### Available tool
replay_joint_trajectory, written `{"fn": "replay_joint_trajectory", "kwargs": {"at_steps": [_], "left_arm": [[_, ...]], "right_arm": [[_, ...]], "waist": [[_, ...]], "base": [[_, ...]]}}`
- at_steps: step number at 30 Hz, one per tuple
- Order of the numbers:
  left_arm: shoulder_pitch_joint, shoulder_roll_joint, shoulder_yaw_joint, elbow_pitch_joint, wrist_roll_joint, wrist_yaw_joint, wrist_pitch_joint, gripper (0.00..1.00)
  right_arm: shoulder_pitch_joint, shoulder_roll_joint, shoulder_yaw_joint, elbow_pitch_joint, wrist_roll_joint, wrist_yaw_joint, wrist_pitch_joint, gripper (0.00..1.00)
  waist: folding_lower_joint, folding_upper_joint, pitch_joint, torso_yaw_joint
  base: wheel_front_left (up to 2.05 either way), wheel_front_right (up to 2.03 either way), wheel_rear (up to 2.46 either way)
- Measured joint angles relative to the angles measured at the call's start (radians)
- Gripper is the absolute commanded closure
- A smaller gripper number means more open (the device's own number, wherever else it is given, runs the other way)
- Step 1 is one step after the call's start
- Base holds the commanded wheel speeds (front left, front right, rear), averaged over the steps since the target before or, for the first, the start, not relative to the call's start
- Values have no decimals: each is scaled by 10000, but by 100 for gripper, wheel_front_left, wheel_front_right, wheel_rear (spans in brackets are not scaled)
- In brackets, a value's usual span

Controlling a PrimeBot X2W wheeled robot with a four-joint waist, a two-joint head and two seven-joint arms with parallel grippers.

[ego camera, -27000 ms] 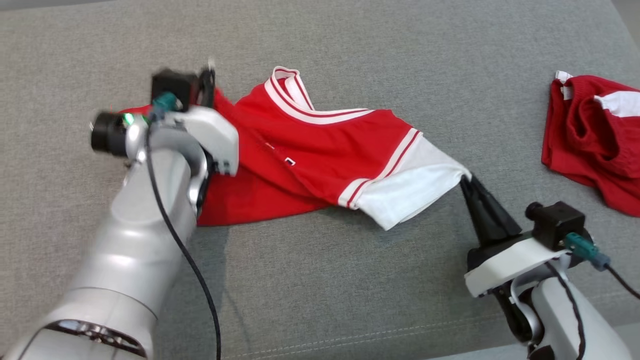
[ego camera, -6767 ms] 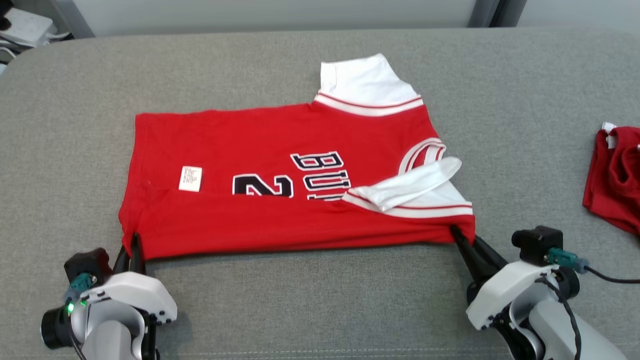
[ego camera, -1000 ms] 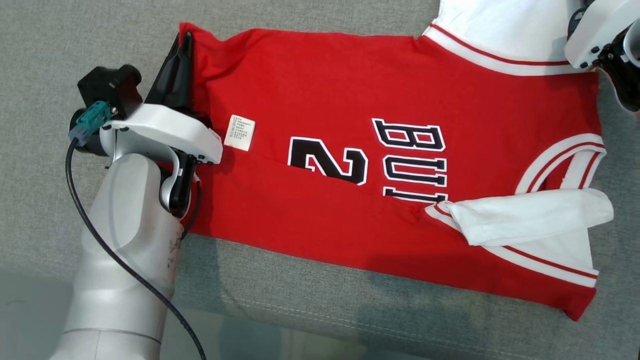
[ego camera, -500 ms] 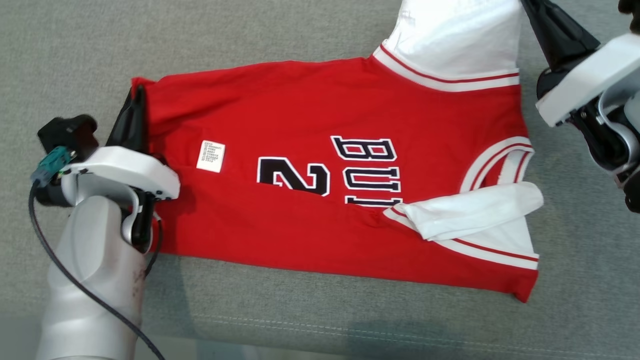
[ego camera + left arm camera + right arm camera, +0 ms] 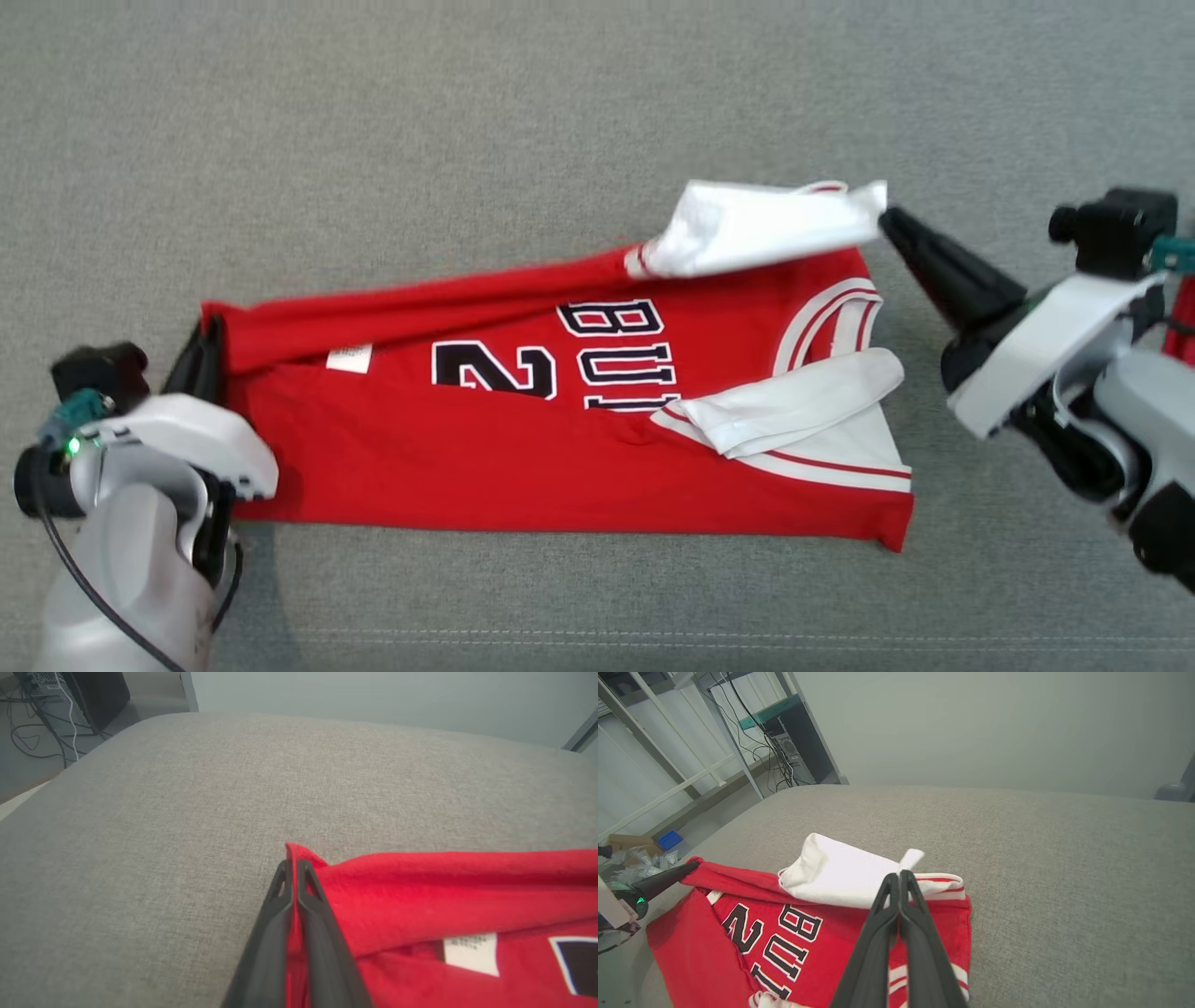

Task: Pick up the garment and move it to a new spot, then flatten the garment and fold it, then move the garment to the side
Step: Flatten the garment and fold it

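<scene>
**A:** Where is the garment, and who has hold of it?

**B:** The red jersey (image 5: 523,448) lies across the grey upholstered surface (image 5: 467,112). Its far long edge is lifted and rolling toward the robot. The left tool (image 5: 292,865) is clenched on the far hem corner. The right tool (image 5: 887,217) is clenched on the tip of the far white sleeve (image 5: 766,229).

**A:** What could go wrong from here?

**B:** The right tool pinches just a scrap of sleeve edge, so a sharp tug could slip it free and leave the fold half done. That sleeve also rides higher than the hem corner, so the edge may well land skewed. And the near sleeve (image 5: 794,406) lies bunched on the chest, so folding over it would probably trap a lump.

**A:** And compared with half a second ago?

**B:** Then the far edge was raised but not yet curled over and the far sleeve spread away from the body. Now that edge curls over, the sleeve hangs beside the lettering, and the white label (image 5: 349,357) is partly tucked under the roll. The head camera has shifted too, so the jersey's place in the picture proves nothing.
</scene>
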Motion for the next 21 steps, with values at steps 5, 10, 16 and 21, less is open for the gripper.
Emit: {"fn": "replay_joint_trajectory", "kwargs": {"at_steps": [5,10,16,21], "left_arm": [[453,359,-1014,746,-564,0,2,100],[605,591,-1317,961,-941,0,2,100],[694,660,-1371,1072,-1011,0,2,100],[865,654,-1346,1139,-1012,0,0,73]], "right_arm": [[1049,-109,268,-616,489,0,-2,100],[1616,-107,320,-932,798,0,-2,100],[2157,-115,387,-1126,1022,0,0,100],[2369,-105,573,-1223,1227,0,0,100]], "waist": [[0,0,-455,-232],[0,0,-634,-408],[0,0,-695,-571],[0,0,-752,-622]], "base": [[0,0,0],[0,0,0],[0,0,0],[0,0,0]]}}
